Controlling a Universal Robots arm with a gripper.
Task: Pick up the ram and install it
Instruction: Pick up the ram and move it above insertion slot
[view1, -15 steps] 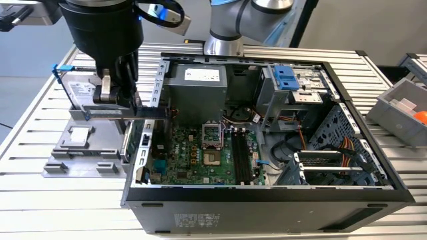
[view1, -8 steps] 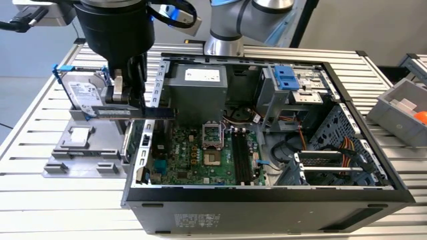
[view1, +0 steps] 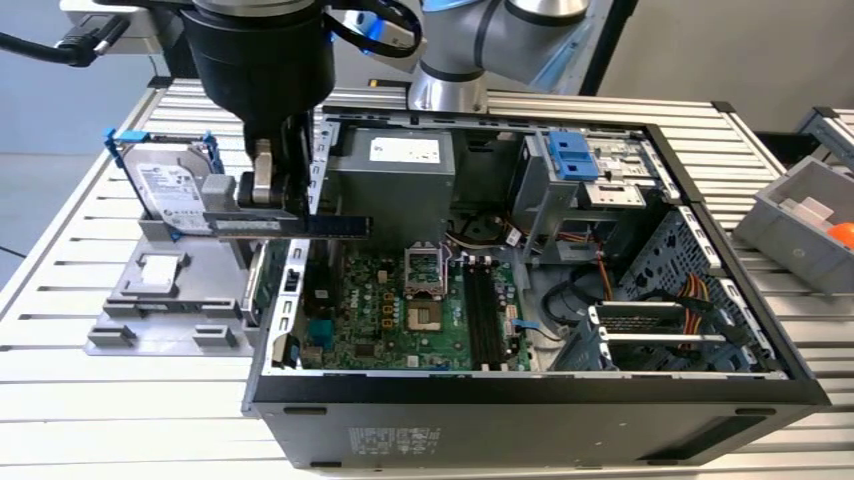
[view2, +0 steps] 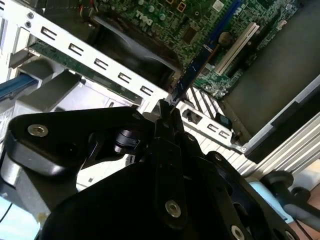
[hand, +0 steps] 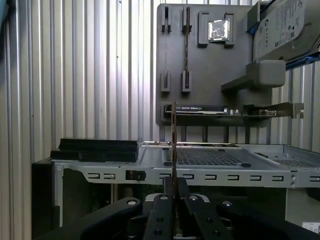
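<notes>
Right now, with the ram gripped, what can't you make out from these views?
- Exterior view: the memory slots are too small to tell latch positions.
- First wrist view: the ram shows edge-on, so its faces and notch are hidden.
- Second wrist view: the gripper covers the ram's held end.

ram (view1: 327, 226) above case (view1: 534, 410) edge, hard drive (view1: 171, 195) on holder (view1: 174, 322) at exterior view's left
</notes>
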